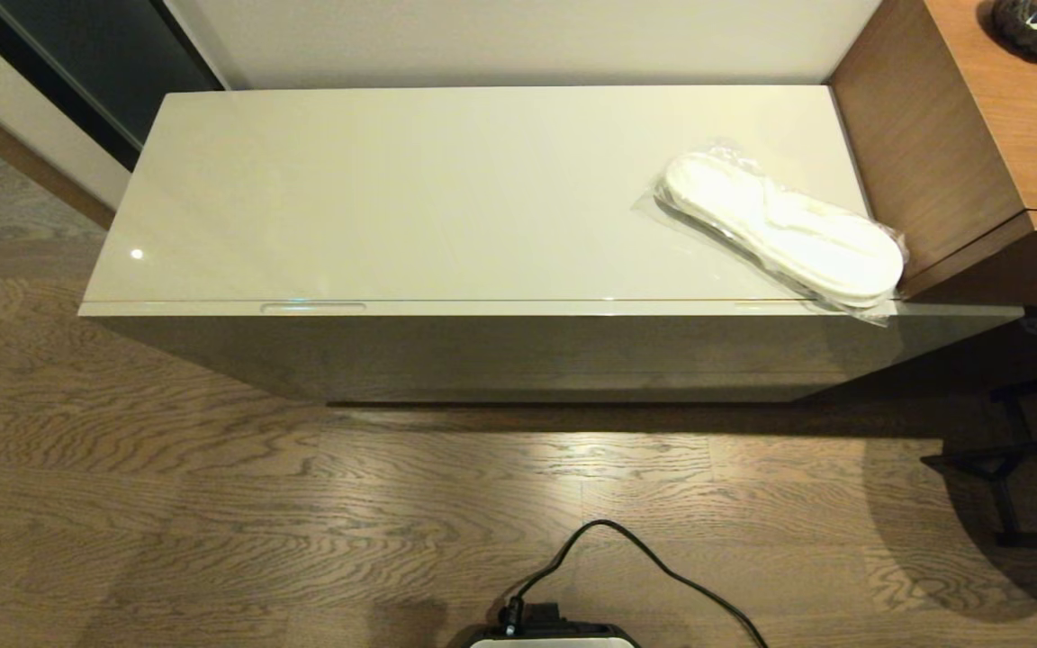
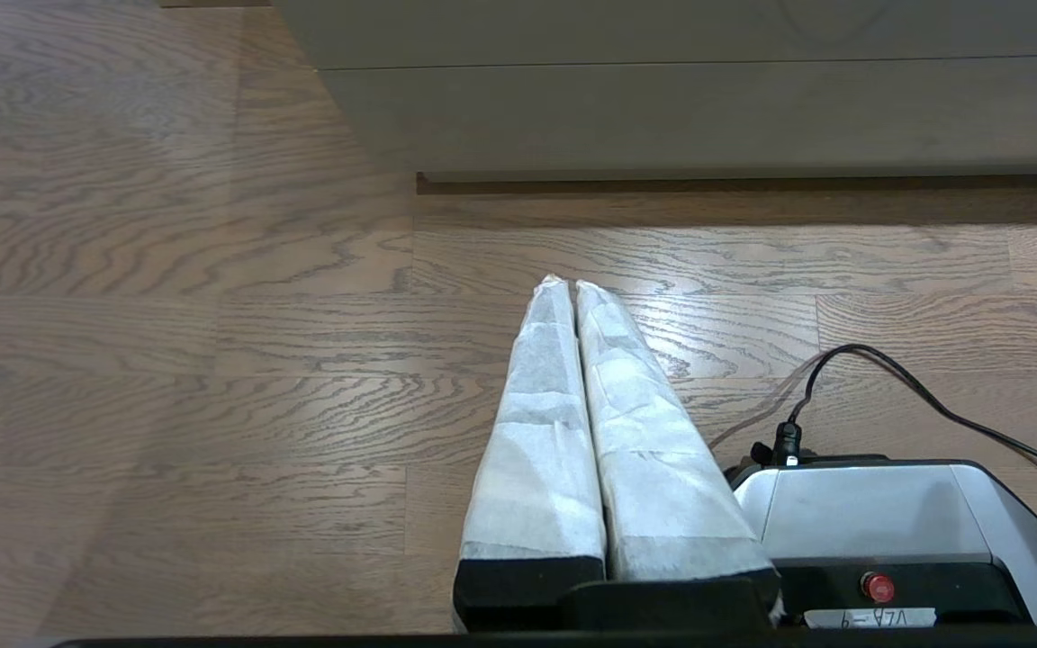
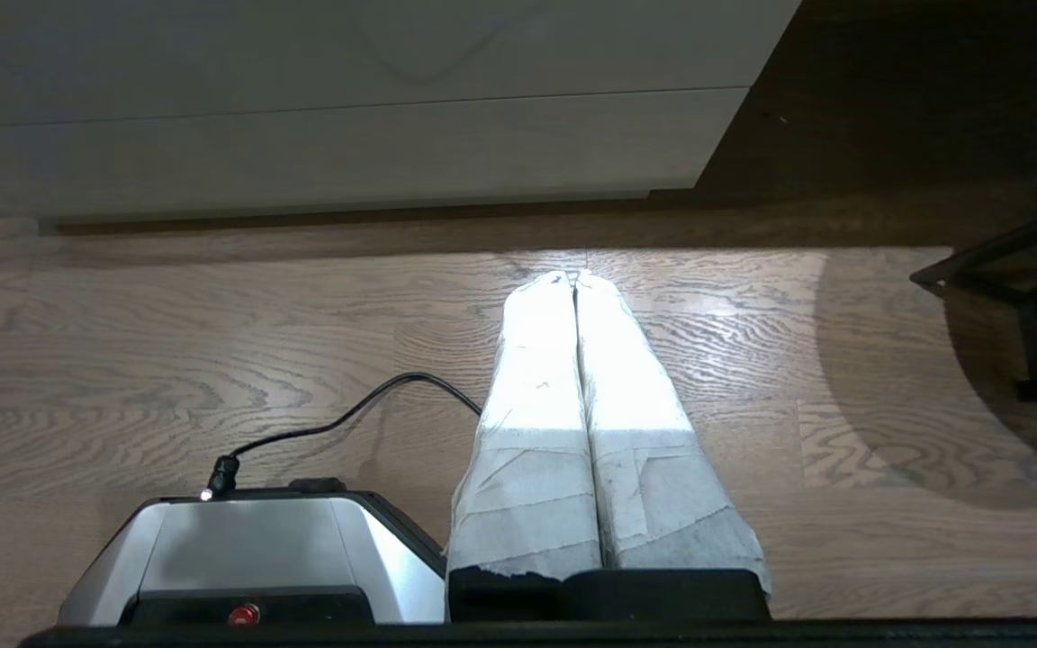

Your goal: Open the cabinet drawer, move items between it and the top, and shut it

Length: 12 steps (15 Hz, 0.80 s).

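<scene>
Head view: the wide, shallow glossy beige cabinet drawer is shut, and the plastic-sealed flat white slippers lie on the glossy cream top. Both grippers, left and right, hang closed and empty above the floor. Hook the left slot handle squarely and pull straight.

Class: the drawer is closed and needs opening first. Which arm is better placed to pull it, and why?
Left, probably. The clear slot handle lies on the robot's left; the slippers overhang the front edge on the right. Both pincers hang shut above the floor.
</scene>
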### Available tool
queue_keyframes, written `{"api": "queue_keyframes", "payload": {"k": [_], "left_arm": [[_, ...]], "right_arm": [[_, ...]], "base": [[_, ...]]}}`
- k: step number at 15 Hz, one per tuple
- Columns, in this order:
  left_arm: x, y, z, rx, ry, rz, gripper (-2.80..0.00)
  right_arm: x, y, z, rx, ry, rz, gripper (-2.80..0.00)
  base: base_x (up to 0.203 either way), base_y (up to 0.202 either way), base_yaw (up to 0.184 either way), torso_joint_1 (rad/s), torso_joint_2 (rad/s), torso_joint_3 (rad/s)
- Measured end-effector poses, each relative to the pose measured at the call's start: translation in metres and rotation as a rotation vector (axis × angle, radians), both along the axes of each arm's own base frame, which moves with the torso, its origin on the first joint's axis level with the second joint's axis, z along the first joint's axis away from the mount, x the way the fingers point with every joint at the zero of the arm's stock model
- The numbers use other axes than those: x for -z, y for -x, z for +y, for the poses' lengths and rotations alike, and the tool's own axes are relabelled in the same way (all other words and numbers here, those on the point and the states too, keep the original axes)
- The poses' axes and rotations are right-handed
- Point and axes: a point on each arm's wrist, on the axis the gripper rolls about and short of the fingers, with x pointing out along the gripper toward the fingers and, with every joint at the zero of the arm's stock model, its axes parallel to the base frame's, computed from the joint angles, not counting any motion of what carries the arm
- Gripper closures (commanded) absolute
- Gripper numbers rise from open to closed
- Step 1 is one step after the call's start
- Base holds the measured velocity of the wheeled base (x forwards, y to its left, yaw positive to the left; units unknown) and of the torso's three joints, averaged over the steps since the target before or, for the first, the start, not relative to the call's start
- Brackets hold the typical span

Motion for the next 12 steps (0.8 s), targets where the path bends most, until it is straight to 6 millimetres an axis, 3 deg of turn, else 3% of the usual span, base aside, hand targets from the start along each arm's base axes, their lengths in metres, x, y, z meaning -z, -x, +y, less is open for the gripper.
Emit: {"api": "queue_keyframes", "payload": {"k": [12], "left_arm": [[0.0,0.0,0.0,0.001,0.0,0.0,0.0]], "right_arm": [[0.0,0.0,0.0,0.0,0.0,0.0,0.0]], "base": [[0.0,0.0,0.0,0.0,0.0,0.0]]}}
